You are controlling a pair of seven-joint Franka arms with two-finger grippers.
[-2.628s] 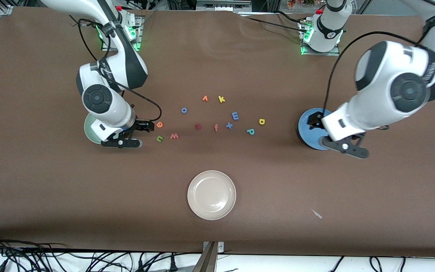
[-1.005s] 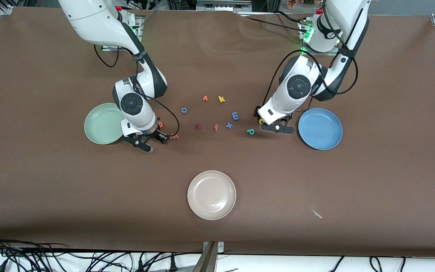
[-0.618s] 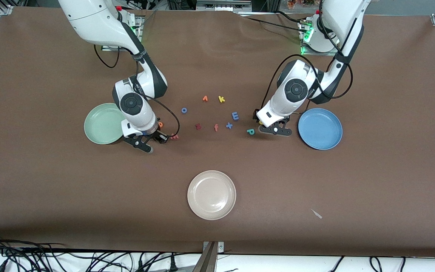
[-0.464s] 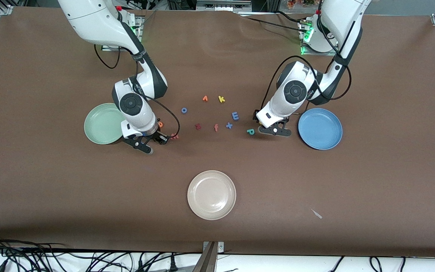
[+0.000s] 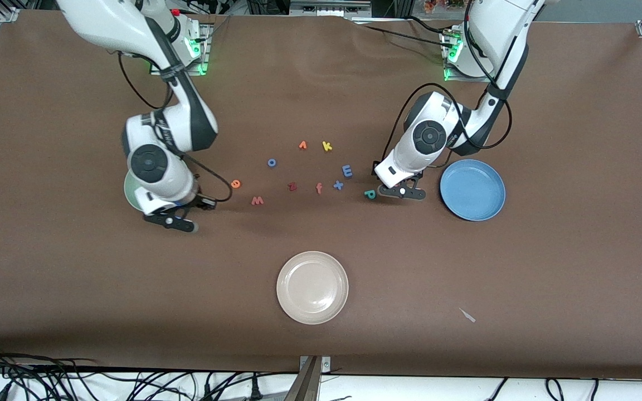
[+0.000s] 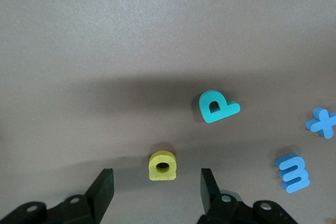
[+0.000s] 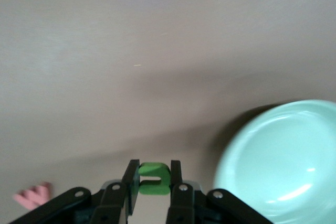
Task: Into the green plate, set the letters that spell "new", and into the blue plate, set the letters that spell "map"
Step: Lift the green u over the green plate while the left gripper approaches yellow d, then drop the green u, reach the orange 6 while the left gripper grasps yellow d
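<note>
My right gripper (image 7: 154, 169) is shut on the green "n" (image 7: 154, 178) and hangs beside the green plate (image 7: 283, 161), whose rim (image 5: 129, 196) peeks out from under the right arm. The pink "w" (image 5: 257, 200) and orange "e" (image 5: 236, 183) lie on the table. My left gripper (image 6: 156, 177) is open and low over the table, its fingers on either side of the yellow "a" (image 6: 163, 165) without touching it. The teal "p" (image 6: 216, 106) and blue "m" (image 6: 292, 171) lie close by. The blue plate (image 5: 472, 189) sits beside the left gripper (image 5: 383, 179), toward the left arm's end.
A cream plate (image 5: 312, 287) sits nearer the front camera. Other letters lie mid-table: dark red "z" (image 5: 292, 186), salmon "f" (image 5: 319, 188), blue "x" (image 5: 338, 185), yellow "k" (image 5: 327, 146), a blue "o" (image 5: 271, 162) and an orange letter (image 5: 302, 145).
My right gripper shut on the "n" and carried it from beside the "w" to the green plate's edge. My left gripper crept a little toward the "p", its fingers narrowing around the "a".
</note>
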